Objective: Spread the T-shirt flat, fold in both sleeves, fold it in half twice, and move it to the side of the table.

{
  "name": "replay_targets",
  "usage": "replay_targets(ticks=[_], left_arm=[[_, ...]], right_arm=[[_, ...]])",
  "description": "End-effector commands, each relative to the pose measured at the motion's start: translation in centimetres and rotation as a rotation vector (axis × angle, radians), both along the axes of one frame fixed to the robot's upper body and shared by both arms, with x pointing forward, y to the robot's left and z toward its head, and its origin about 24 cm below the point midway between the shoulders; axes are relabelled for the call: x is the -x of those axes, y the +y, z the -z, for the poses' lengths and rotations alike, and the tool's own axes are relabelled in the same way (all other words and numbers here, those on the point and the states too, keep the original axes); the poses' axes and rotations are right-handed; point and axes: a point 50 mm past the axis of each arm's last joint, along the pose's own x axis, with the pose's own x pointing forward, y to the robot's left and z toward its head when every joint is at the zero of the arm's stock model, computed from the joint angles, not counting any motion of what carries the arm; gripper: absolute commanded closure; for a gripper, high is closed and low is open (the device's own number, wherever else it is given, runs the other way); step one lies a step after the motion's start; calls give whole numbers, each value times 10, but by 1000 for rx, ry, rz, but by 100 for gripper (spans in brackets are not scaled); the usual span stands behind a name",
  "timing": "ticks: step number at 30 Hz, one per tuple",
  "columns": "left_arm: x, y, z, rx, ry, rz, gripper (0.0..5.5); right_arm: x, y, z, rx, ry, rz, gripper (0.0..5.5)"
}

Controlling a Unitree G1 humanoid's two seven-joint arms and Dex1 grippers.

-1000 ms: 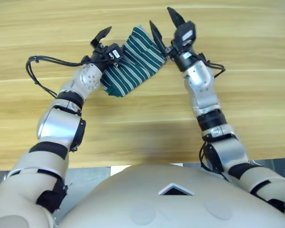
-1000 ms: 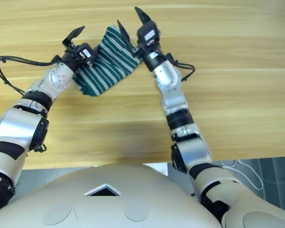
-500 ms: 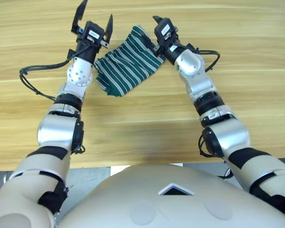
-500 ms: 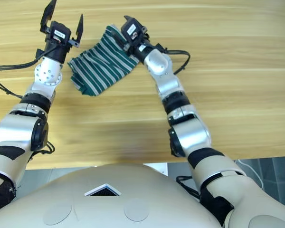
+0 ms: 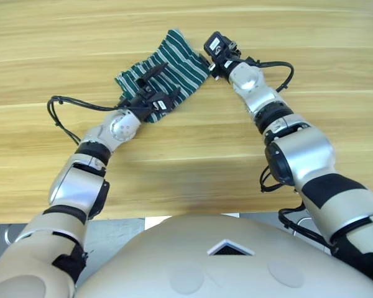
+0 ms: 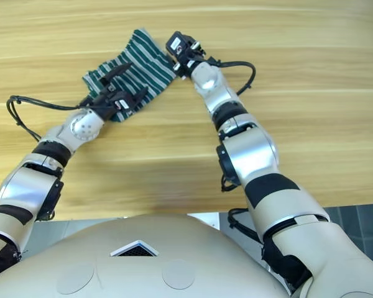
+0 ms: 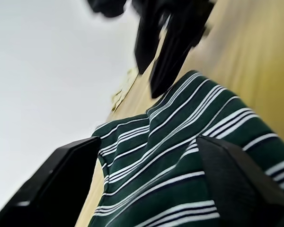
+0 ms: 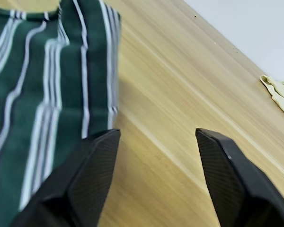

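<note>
Left eye view is showing the shirt (image 5: 183, 53), folded into a small striped bundle, lying on the table (image 5: 311, 155) toward 11 o'clock of the picture. The left gripper (image 7: 146, 146) is sitting over the bundle's 7 o'clock corner with its fingers (image 7: 57, 179) spread wide and the stripes showing between them (whether they are pressing the cloth I cannot tell). The right gripper (image 8: 156, 137) is standing at the shirt's 3 o'clock edge, also gaping wide and holding nothing. In the right wrist view one of its prongs is overlapping the cloth's edge while the other is sitting over bare wood.
</note>
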Motion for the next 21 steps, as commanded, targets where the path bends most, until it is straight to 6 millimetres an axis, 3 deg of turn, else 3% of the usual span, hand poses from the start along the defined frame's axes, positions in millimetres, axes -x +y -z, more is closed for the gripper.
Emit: replay_targets(ticks=[1,6,11,13,16,18,21], left_arm=[[31,8,28,27,142,-3,174],[87,-12,51,166,347,164,174],[148,-36,50,215,512,410,174],[161,-30,43,176,536,470,174],[156,-10,25,131,492,460,174],[148,-1,0,156,394,454,174],[133,6,-40,216,195,423,174]], right_arm=[[-9,-5,-14,-42,-59,72,256],[-9,-23,-17,-36,-154,113,256],[1,-33,-20,-96,-255,54,256],[24,-37,-13,-105,-293,-99,256],[76,-52,-14,-204,-296,-309,256],[115,-61,-19,-293,-274,-418,256],[154,-65,-26,-370,-254,-518,256]])
